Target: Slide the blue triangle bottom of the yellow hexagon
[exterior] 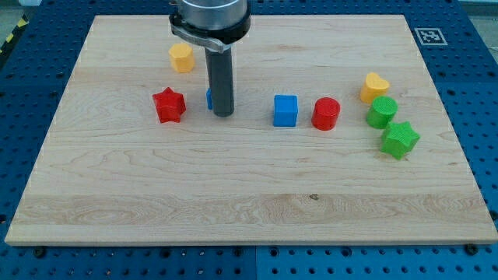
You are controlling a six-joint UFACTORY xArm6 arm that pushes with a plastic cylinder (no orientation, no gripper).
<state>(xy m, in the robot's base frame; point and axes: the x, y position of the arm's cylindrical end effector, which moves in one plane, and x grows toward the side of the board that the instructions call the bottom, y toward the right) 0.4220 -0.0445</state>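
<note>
The yellow hexagon (181,57) sits near the view's top left on the wooden board. The blue triangle (209,98) is almost wholly hidden behind my rod; only a thin blue sliver shows at the rod's left edge, below and right of the hexagon. My tip (223,114) rests on the board right against that sliver, on its right side. A red star (169,105) lies to the left of the tip.
A blue cube (285,110) and a red cylinder (326,113) lie right of the tip. At the view's right are a yellow heart (374,87), a green round block (382,112) and a green star (400,140). The board (249,202) lies on a blue pegboard.
</note>
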